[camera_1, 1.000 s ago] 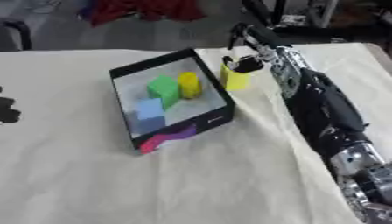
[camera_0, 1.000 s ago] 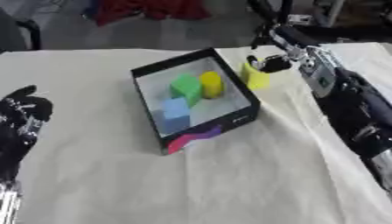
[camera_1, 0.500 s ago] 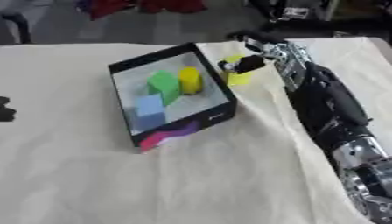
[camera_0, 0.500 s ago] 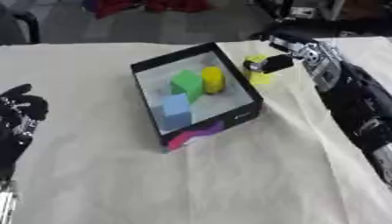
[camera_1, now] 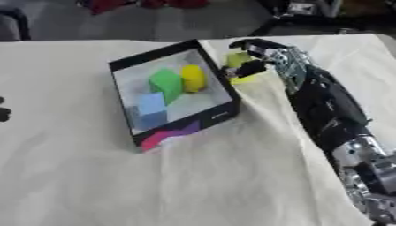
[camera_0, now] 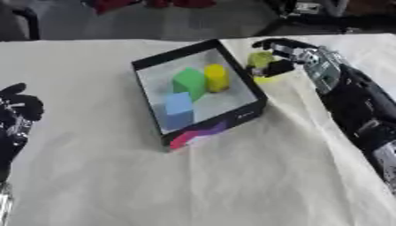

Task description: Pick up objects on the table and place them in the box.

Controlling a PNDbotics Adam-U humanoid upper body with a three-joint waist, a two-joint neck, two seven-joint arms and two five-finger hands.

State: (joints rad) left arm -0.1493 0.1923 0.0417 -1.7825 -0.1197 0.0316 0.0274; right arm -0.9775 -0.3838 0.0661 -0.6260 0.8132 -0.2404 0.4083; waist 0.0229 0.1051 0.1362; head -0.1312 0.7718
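Box (camera_0: 249, 115) first, nearest me on the cloth-covered table (camera_0: 232, 185): black-walled, already holding a blue block (camera_0: 179, 109), a green block (camera_0: 188, 82) and a yellow cylinder (camera_0: 216, 77). My left robot hand (camera_0: 17, 115) rests idle at the left edge, fingers relaxed. Farther back, just beyond the box's right wall, my right robot hand (camera_0: 284, 55) has its fingers and thumb open at a yellow-green piece (camera_0: 260, 62). A second ago that piece sat low beside the wall; now it still sits there, with my hand lowered toward it. I judge the pick is not yet done, with the grasp, the carry over the rim and release left.
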